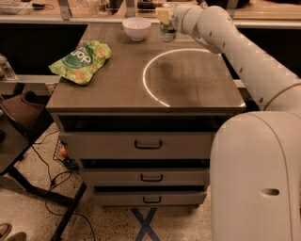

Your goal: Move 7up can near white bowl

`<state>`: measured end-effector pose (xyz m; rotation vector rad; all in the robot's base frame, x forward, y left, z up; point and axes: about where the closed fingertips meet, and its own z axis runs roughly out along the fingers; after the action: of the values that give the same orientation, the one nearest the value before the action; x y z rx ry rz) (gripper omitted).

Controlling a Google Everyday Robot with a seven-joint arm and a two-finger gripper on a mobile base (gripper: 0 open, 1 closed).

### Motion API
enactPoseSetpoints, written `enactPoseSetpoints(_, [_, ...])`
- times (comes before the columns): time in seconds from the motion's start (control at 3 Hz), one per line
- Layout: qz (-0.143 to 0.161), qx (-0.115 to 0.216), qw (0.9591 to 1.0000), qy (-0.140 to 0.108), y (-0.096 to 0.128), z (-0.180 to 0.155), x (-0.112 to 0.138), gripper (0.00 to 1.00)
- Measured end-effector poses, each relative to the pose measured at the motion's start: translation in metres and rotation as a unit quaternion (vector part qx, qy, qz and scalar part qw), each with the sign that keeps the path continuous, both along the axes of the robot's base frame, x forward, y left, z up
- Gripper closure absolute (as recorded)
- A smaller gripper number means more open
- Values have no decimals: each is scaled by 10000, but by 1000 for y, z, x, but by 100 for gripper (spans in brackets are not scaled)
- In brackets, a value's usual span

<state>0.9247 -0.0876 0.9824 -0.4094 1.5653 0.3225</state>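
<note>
The white bowl (137, 28) stands on the far edge of the wooden cabinet top (188, 89). The 7up can (167, 33) is upright just right of the bowl, a small gap apart, its base at the tabletop. My gripper (164, 18) reaches in from the right and is shut on the can's upper part, hiding its top. The arm (235, 47) stretches across the back right corner.
A green snack bag (81, 61) lies at the left of the top. A bright ring of light (155, 75) marks the middle. Counters with clutter (70, 7) run behind the far edge. Drawers (148, 144) face me below; cables and a chair base (28, 141) lie at the left.
</note>
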Motion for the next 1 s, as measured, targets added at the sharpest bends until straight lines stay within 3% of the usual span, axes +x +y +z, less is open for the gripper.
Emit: enactPoseSetpoints(1.0, [-465,-46,9989,-55,-18,-14,20,100])
